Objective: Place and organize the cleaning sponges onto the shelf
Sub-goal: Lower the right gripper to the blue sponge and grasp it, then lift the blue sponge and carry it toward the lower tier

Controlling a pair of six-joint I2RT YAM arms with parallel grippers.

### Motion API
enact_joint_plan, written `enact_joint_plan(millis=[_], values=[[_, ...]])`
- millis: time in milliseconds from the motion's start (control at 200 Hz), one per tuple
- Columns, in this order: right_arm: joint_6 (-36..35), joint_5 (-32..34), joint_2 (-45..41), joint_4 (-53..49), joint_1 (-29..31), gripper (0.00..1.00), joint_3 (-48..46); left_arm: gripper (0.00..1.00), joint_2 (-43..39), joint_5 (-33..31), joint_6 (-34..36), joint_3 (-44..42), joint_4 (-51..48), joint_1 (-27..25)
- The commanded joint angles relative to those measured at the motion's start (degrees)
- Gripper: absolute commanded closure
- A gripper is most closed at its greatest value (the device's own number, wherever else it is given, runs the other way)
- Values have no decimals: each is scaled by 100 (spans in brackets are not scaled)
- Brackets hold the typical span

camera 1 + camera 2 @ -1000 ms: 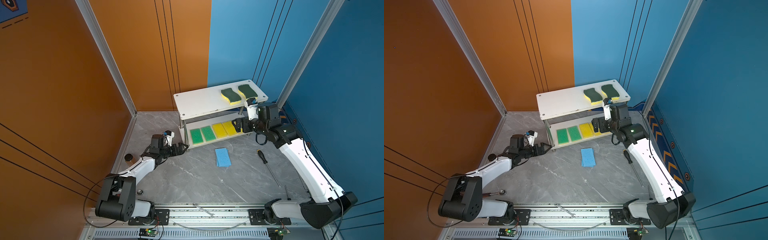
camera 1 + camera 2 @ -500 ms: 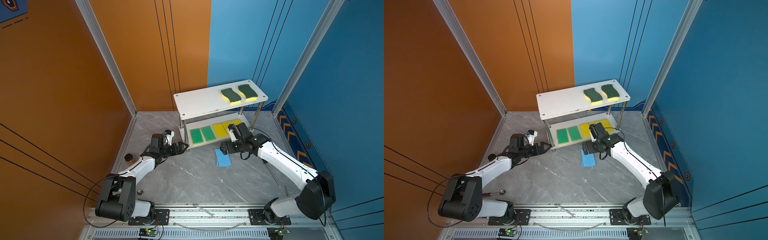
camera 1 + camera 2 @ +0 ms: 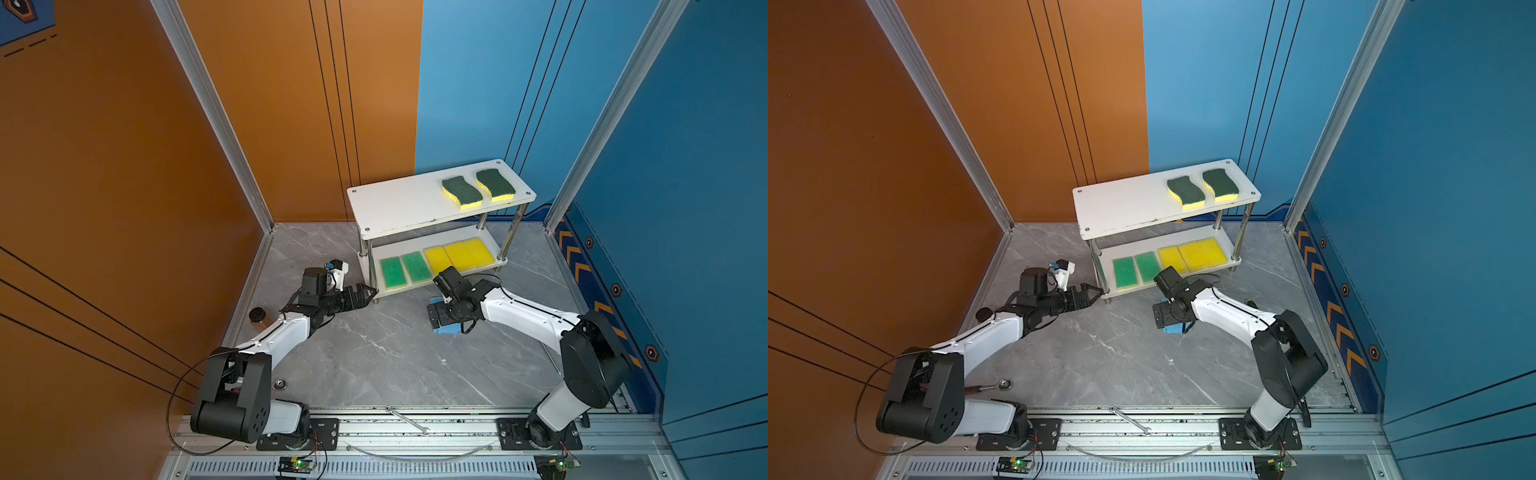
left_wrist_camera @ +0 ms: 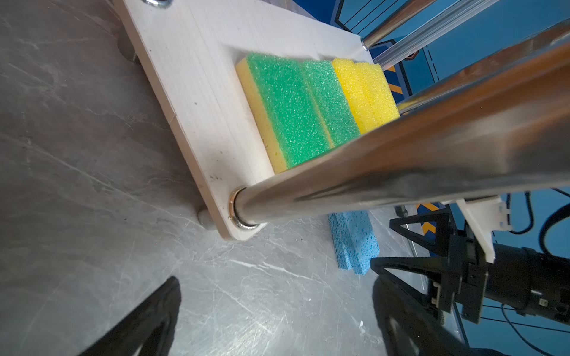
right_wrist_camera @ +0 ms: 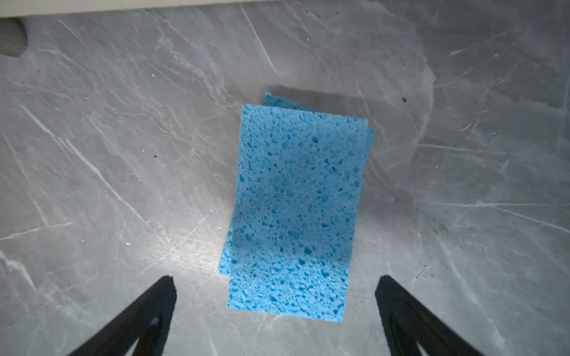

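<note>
In both top views the right gripper (image 3: 441,316) has come down from the right end of the shelf (image 3: 399,203) to the floor (image 3: 374,357) in front of it, and is now over the light blue sponges (image 3: 446,331). The left gripper (image 3: 368,291) has stayed by the shelf's front left post (image 3: 364,249). Bare floor lies open in front of the shelf, all round the blue stack. Two wavy dark-green sponges (image 3: 461,192) sit side by side near the right end of the shelf's top board. Its lower board carries a touching row of two green sponges (image 3: 392,272) and yellow sponges (image 3: 469,252), at least two.

In the left wrist view the left gripper's jaws are spread wide and empty, just short of that post.

In the right wrist view the right gripper is spread wide and grips nothing. Its fingertips (image 5: 166,296) flank the near end of the blue pair. There are two of them, stacked slightly askew, flat on the floor near the shelf's lower board.
</note>
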Motion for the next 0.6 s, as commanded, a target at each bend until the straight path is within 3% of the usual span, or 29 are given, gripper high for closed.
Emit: enact_joint_plan(millis=[0, 340, 596], values=[[142, 301, 94, 101, 47, 0, -132, 2, -42, 19, 0, -66, 48, -2], [169, 392, 344, 195, 56, 0, -243, 2, 76, 23, 9, -6, 64, 5], [160, 311, 542, 304, 30, 11, -252, 2, 144, 28, -14, -14, 104, -17]])
